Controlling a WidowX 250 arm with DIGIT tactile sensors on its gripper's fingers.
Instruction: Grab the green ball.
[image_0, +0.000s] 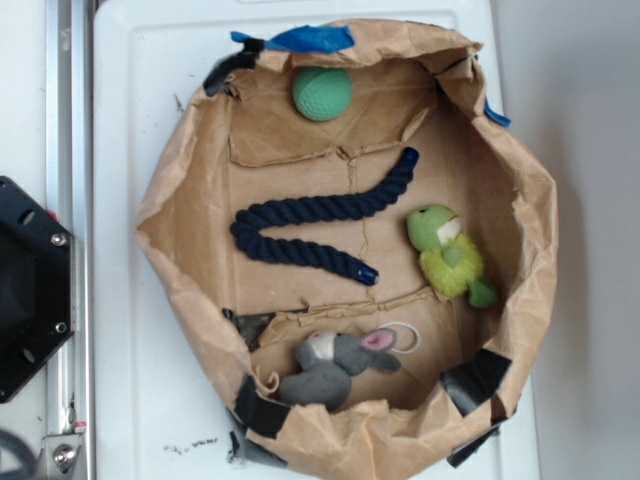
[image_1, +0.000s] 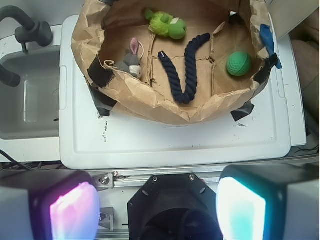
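Note:
The green ball (image_0: 322, 93) is teal-green and finely dimpled. It lies alone near the far wall inside a cut-down brown paper bag (image_0: 160, 230). The wrist view shows the ball (image_1: 239, 63) at the bag's right end, far ahead of my gripper (image_1: 157, 210). My gripper is open, its two glowing pads (image_1: 74, 212) wide apart at the bottom of the frame, with only the black robot base (image_1: 175, 205) beneath them. It hangs well back from the bag (image_1: 150, 102) and touches nothing. The exterior view does not show the gripper.
Also in the bag: a dark blue rope (image_0: 320, 225), a lime-green plush (image_0: 448, 255) and a grey rabbit plush (image_0: 335, 365). The bag rests on a white plastic lid (image_0: 130, 100). A grey sink (image_1: 30, 100) lies left of it; the robot base (image_0: 30, 290) sits beside the lid.

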